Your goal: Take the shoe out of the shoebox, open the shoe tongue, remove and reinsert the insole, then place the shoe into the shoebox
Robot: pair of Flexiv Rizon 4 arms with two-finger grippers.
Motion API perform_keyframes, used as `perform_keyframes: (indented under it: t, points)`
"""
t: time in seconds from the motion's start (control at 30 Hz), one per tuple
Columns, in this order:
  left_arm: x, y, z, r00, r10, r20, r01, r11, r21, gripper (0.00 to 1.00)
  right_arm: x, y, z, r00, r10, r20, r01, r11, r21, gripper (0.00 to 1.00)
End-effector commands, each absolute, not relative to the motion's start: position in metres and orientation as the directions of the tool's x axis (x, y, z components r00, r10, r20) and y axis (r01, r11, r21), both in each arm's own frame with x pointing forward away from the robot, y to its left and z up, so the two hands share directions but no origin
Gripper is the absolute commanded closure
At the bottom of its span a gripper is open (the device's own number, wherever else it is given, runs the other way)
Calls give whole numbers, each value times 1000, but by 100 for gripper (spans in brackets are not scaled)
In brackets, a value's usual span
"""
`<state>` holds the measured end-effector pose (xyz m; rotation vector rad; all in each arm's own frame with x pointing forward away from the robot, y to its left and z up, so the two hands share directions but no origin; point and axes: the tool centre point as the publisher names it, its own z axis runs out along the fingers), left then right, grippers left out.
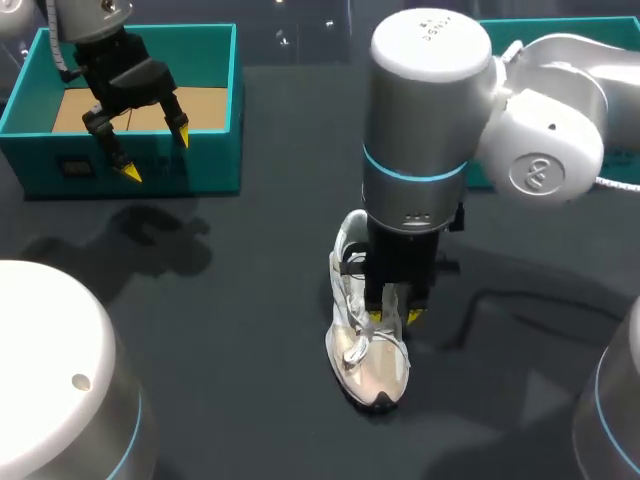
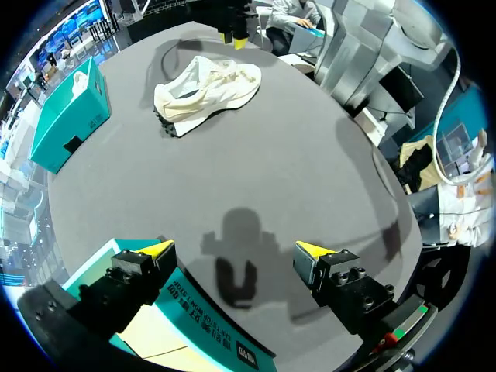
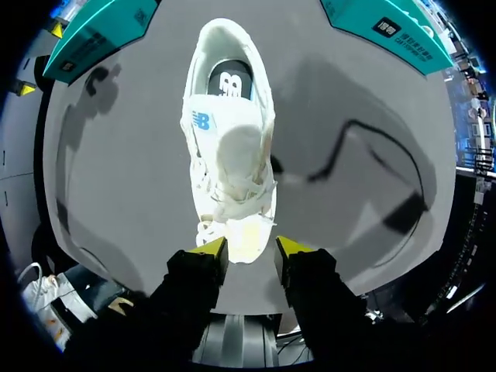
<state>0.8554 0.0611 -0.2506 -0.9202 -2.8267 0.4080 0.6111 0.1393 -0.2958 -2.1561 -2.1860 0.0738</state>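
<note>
- Desk point(image 1: 250, 380): a flat, dark grey matte surface that fills almost the whole head view; its colour is even and unpatterned.
- Lighting: it comes from above, judging by the soft-edged shadows lying on the desk close to what casts them.
- Broad shadow point(image 1: 150, 245): a blurred dark patch on the desk's left half, in front of the teal container.
- Thin curved shadow point(image 3: 364, 151): a dark line that bends across the desk and ends in a wider blot.
- Glints point(image 1: 285, 38): small white reflections near the desk's far edge.
</note>
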Motion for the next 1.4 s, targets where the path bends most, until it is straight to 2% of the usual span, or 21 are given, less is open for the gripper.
perform_keyframes:
  t: [0.03,0.4,0.73,1.1,1.4]
  points:
    - [855,61,-250,-802,595,50,557,776,-296,0,618,144,-294,-40,999,8,998,40,-37,65]
    - [855,61,-250,-802,595,50,557,776,-296,0,668,166,-311,-138,990,-7,989,137,-50,68]
    - [855,61,-250,-802,595,50,557,776,-296,0,697,160,-349,-160,984,84,984,165,-65,73]
    - [855,61,-250,-802,595,50,557,776,-296,0,695,167,-315,-214,976,25,977,214,19,72]
    - [855,61,-250,-802,595,50,557,776,-296,0,711,159,-339,-247,966,74,969,247,10,74]
